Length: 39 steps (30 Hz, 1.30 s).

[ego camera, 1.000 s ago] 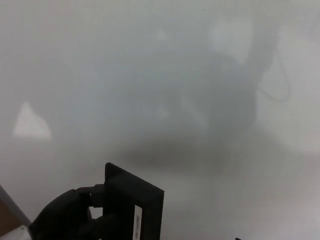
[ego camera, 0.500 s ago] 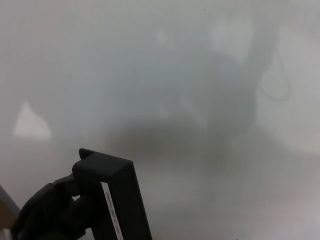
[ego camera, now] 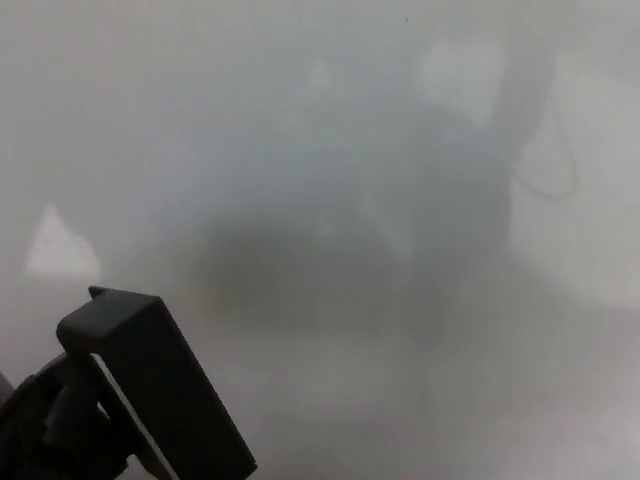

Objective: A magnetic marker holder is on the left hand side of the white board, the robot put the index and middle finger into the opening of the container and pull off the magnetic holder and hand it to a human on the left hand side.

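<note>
The black rectangular box-shaped magnetic marker holder (ego camera: 150, 385) occupies the lower-left corner of the head view, tilted so that its long body runs diagonally from upper left to lower right. Its narrow top end faces up and left, and a pale strip runs along the edge of one side face. The robot's black left hand (ego camera: 55, 425) sits directly to the left of and below the holder, in contact with it — dark finger segments reach into the holder's side near its upper end, and the hand is closed on the holder, carrying it. The holder stands in front of the glossy white board surface (ego camera: 320, 130) that fills the rest of the view; whether its back face touches the board cannot be determined from this angle. The lower end of the holder is cut off by the bottom edge of the picture, and most of the left hand is cut off by the left and bottom edges, so the individual fingers are hard to separate. The board shows only soft grey reflections — a dark blurred mass at centre and upper right, a thin curved line at the right, and a pale triangular patch (ego camera: 60, 248) at the left — none sharp enough to identify. The right hand does not appear.
</note>
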Motion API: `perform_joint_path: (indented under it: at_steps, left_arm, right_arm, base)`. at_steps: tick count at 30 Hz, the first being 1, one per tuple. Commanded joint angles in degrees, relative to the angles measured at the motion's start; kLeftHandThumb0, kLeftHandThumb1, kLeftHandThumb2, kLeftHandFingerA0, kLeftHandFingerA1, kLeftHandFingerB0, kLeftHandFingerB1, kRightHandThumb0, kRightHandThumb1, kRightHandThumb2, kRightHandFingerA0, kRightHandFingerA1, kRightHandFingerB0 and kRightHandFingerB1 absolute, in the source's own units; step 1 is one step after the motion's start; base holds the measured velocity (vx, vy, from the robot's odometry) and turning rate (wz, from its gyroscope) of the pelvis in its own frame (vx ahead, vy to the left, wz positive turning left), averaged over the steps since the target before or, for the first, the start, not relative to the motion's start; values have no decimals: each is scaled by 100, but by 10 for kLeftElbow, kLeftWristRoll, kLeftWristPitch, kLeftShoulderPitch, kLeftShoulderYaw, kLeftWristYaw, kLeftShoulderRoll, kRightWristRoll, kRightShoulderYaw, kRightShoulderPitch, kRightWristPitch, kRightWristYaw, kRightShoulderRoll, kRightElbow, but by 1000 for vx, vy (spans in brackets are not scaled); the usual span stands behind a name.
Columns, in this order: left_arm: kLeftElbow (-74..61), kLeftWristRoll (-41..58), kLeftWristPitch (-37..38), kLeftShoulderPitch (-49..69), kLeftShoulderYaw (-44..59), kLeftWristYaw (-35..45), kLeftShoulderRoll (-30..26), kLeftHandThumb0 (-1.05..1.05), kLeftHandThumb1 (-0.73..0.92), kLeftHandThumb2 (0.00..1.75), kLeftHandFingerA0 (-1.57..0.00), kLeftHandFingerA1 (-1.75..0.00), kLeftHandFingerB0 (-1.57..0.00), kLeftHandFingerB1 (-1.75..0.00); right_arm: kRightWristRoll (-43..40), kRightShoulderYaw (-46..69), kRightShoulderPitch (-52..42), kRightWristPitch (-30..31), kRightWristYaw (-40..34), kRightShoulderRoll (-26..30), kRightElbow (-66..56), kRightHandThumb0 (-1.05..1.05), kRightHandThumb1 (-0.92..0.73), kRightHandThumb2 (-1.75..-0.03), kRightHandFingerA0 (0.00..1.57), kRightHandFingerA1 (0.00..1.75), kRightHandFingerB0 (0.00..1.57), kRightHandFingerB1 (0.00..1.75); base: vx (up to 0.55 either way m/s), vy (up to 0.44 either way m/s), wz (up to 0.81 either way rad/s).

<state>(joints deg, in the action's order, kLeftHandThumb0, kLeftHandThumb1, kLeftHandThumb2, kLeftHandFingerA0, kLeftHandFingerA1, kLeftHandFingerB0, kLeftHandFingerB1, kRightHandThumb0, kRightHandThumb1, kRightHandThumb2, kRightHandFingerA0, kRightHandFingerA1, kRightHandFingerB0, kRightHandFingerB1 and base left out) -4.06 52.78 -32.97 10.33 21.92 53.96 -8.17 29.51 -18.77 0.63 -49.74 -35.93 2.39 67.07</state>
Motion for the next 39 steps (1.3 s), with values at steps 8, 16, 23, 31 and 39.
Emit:
perform_joint_path:
  at_steps: [8, 16, 23, 31, 39]
  left_arm:
    - [-48, 384, -112, 57, 122, 35, 21, -50, 77, 63, -90, -112, -71, -76]
    - [-53, 400, -126, 65, 124, 23, 21, -50, 76, 63, -93, -115, -72, -81]
    - [-32, 386, -134, 51, 127, 7, 7, -45, 72, 61, -87, -128, -76, -84]
    - [-20, 387, -147, 41, 122, -12, 1, -45, 73, 61, -89, -130, -76, -77]
    - [-18, 392, -151, 40, 119, -19, -1, -48, 57, 98, -100, -122, -80, -87]
  right_arm:
    - [26, -21, -36, 15, -28, 22, 1, -43, -53, -88, 87, 73, 69, 66]
    - [30, -24, -37, 18, -36, 22, 1, -42, -52, -89, 86, 73, 69, 66]
    - [37, -27, -30, 24, -51, 22, 1, -41, -51, -88, 86, 73, 69, 66]
    - [37, -30, -29, 27, -51, 23, -2, -38, -60, -60, 95, 60, 73, 51]
    - [40, -37, -27, 36, -57, 21, -2, -37, -59, -60, 96, 61, 73, 51]
  base:
    - [0, 0, 0]
    - [0, 0, 0]
    - [0, 0, 0]
    - [0, 0, 0]
    - [0, 0, 0]
